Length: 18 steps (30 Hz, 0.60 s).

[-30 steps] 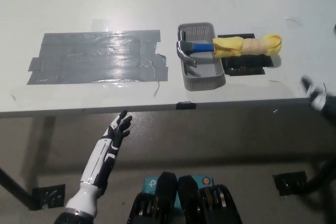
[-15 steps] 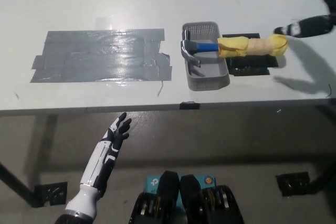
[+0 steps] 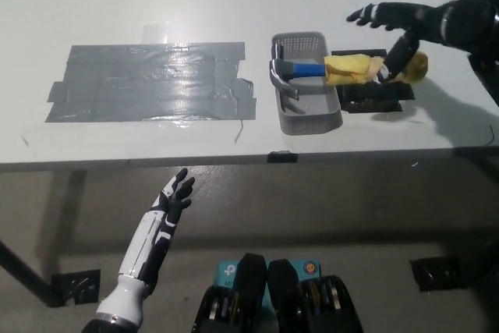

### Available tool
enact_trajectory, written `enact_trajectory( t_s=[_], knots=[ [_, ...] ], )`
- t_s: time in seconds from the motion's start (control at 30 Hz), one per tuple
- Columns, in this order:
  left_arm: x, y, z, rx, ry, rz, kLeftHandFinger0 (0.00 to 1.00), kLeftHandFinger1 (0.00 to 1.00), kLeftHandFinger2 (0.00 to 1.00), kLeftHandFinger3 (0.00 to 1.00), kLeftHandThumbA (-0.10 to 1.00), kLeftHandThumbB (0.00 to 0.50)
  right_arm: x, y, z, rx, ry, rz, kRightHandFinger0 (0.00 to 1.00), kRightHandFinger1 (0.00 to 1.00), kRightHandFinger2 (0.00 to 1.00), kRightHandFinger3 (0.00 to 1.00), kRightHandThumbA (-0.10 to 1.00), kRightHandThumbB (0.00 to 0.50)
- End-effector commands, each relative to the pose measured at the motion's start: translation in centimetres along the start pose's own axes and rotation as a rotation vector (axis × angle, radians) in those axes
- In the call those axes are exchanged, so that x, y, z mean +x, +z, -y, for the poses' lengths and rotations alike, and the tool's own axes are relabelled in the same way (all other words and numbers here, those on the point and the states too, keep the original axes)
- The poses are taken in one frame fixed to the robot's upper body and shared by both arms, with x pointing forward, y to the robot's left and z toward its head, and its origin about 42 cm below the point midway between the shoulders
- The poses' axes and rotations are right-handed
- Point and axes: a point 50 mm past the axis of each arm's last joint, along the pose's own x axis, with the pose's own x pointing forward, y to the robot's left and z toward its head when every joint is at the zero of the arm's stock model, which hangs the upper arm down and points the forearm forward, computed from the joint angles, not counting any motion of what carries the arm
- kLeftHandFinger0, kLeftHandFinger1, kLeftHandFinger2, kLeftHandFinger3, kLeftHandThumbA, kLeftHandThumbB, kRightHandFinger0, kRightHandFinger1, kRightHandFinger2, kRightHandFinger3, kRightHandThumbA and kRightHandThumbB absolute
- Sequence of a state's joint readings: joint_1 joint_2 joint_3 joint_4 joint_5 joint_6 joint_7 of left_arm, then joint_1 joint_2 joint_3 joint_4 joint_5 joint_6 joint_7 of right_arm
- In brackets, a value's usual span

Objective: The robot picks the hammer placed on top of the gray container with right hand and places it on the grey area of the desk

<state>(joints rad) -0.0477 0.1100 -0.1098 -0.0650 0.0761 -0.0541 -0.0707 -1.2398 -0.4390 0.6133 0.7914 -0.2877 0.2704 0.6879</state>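
Right hand [image 3: 405,25], black, hovers at about two o'clock on the desk [image 3: 117,5], fingers spread wide over the yellow-wrapped end of the hammer [image 3: 343,68], gripping nothing. That hammer lies across the gray container [image 3: 306,87], its metal head at the container's nine o'clock rim, handle reaching toward three o'clock. At nine o'clock lies the grey area [image 3: 148,82]. Left hand [image 3: 175,193] rests below the desk edge, seven o'clock, fingers apart.

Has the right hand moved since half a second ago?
Yes. The right hand has swung leftward toward the gray container, now over the hammer handle.
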Motion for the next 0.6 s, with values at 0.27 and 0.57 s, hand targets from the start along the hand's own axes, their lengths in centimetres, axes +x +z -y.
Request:
enact_trajectory(
  t_s=[0.27,0.57],
  knots=[
    [0.4,1.4,-0.4,0.04,-0.016,0.071,1.0,1.0,1.0,1.0,0.99,0.081,0.1,3.2,3.7,-0.133,0.073,-0.049,1.0,1.0,1.0,1.0,1.0,0.345],
    [0.5,1.5,-0.3,0.052,-0.019,0.071,1.0,1.0,1.0,1.0,1.0,0.085,0.8,3.4,3.5,-0.106,0.063,-0.09,1.0,1.0,1.0,1.0,1.0,0.366]
  ],
)
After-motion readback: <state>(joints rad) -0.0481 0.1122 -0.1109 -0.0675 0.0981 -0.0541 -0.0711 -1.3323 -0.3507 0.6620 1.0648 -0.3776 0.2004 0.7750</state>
